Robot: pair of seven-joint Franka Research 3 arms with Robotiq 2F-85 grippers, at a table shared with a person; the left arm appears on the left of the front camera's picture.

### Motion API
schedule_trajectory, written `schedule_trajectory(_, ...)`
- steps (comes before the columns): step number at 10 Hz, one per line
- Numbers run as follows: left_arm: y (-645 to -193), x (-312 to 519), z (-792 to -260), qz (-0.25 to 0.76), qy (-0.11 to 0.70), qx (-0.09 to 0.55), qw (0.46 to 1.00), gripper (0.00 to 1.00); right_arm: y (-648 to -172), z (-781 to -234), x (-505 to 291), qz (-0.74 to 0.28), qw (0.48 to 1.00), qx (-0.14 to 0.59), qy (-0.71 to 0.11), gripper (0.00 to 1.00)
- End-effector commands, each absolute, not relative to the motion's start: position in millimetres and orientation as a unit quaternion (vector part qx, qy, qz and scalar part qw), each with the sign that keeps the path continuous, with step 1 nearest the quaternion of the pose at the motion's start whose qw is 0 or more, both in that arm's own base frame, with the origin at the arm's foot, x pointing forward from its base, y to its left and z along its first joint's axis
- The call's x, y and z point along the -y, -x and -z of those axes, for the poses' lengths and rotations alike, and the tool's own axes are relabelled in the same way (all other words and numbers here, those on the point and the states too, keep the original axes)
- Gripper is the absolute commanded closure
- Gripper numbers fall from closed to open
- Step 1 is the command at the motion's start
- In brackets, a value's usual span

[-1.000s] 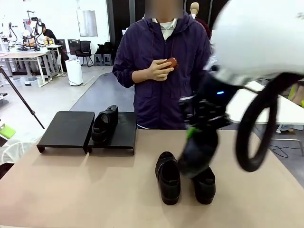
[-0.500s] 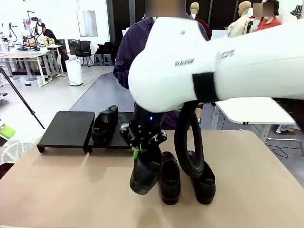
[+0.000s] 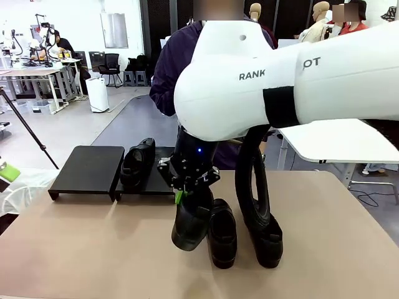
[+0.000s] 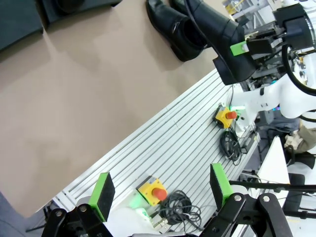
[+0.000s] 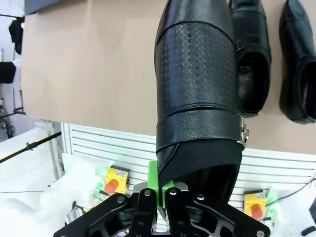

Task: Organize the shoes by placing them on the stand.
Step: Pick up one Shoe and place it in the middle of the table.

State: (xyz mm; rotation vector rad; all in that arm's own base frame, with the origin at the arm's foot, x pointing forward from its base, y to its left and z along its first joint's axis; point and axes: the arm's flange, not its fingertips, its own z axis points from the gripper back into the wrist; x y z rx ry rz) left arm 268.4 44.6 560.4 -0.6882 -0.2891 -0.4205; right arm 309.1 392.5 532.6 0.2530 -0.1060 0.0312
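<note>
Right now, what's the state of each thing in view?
right gripper: shut on held shoe
held shoe: gripped at heel, toe down
left gripper: open
left table shoe: upright on its sole
right table shoe: upright beside it
stand: left panel bare
stand shoe: on right panel

The tan table (image 3: 87, 249) carries the black stand (image 3: 90, 167) at its far left, 2 sloped panels side by side. Near the middle, well apart from the stand, 2 black shoes lie side by side, toes toward the far edge: left shoe (image 3: 222, 235), right shoe (image 3: 268, 242)
</note>
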Motion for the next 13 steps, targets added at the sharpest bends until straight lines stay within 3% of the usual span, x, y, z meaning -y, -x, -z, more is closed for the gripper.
schedule_trajectory(1,-269.5,-44.7,-561.0,0.211,0.342,0.149,0.903,0.0,-312.4,-511.3,-411.4,-0.016,0.993,0.05,-0.107,1.0)
schedule_trajectory(6,-269.5,-44.7,-561.0,0.211,0.342,0.149,0.903,0.0,-343.3,-441.0,-466.1,0.015,0.997,-0.006,-0.077,1.0)
schedule_trajectory(11,-269.5,-44.7,-561.0,0.211,0.342,0.149,0.903,0.0,-354.7,-406.6,-482.5,0.025,0.998,-0.015,-0.055,1.0)
schedule_trajectory(12,-269.5,-44.7,-561.0,0.211,0.342,0.149,0.903,0.0,-357.2,-404.1,-481.1,0.026,0.998,-0.009,-0.058,0.89)
schedule_trajectory(13,-269.5,-44.7,-561.0,0.211,0.342,0.149,0.903,0.0,-359.8,-400.3,-478.8,0.028,0.998,-0.016,-0.05,0.3)
